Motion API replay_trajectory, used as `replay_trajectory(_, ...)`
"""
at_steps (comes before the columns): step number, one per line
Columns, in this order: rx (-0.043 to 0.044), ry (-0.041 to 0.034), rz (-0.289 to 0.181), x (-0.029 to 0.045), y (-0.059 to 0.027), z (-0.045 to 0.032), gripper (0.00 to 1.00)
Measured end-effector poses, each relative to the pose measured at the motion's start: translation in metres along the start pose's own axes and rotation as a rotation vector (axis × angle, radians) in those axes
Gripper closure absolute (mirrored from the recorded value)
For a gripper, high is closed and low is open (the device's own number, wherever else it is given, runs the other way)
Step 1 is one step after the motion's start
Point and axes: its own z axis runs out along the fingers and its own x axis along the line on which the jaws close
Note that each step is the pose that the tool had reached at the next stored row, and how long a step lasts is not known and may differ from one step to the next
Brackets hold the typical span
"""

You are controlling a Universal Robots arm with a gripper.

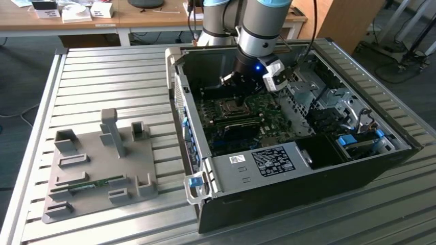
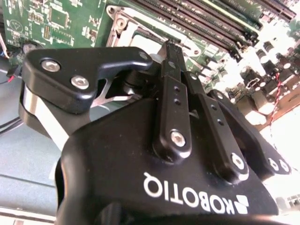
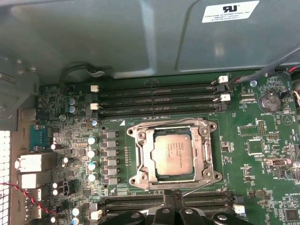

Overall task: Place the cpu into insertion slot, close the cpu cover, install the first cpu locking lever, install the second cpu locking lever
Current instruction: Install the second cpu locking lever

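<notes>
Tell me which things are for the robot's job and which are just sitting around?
For the job:
- cpu
- insertion slot holding it
- cpu cover
- gripper, hanging close to the slot

Just sitting around:
- grey holder tray on the slatted table
- long memory slots
- round battery

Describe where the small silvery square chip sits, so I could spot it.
Look inside the open black computer case at its dark green motherboard. Between the banks of long black memory slots sits a metal-rimmed square socket; the silvery cpu lies in it, the only flat shiny square there.
</notes>
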Motion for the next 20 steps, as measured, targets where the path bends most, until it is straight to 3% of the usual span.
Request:
replay_trajectory(6, 0.0, 0.0011, -0.009, 0.0043, -0.0008, 0.0023, 0.89)
replay_trajectory(20, 0.0037, 0.0083, -0.086, 0.0123, -0.0018, 0.0064, 0.89)
